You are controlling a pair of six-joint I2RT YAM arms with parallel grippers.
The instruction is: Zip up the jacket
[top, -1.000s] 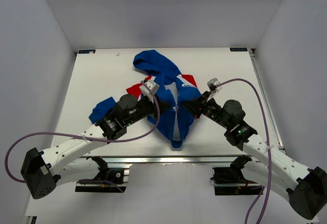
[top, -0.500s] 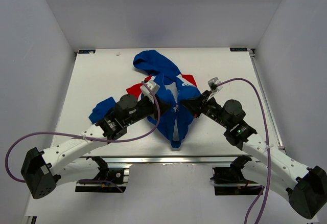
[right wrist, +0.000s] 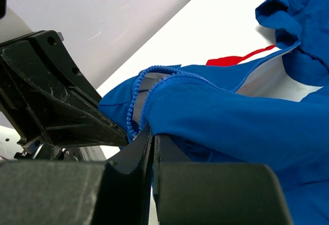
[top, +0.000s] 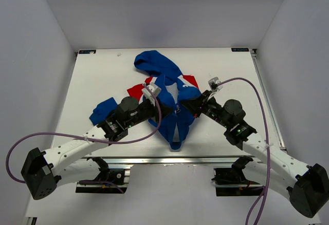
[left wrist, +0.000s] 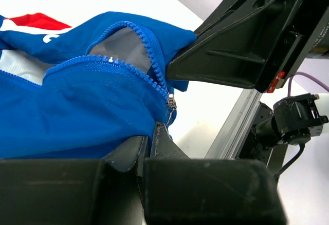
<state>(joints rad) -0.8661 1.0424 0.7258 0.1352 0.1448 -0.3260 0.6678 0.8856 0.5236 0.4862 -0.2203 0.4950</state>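
From above, the jacket (top: pixel 163 82) lies open-fronted in the middle of the white worktop (top: pixel 103 71), its hood (top: pixel 153 63) toward the far edge, with the left hand (top: pixel 157 108) and right hand (top: pixel 188 107) gripping its lower front from either side. In the left wrist view, the left hand's fingers (left wrist: pixel 128 155) are pressed together, pinching blue cloth just below the zip slider (left wrist: pixel 170 103), the teeth parted above it. In the right wrist view, the right hand's fingers (right wrist: pixel 128 159) pinch the jacket's blue edge beside the zip teeth (right wrist: pixel 134 113)
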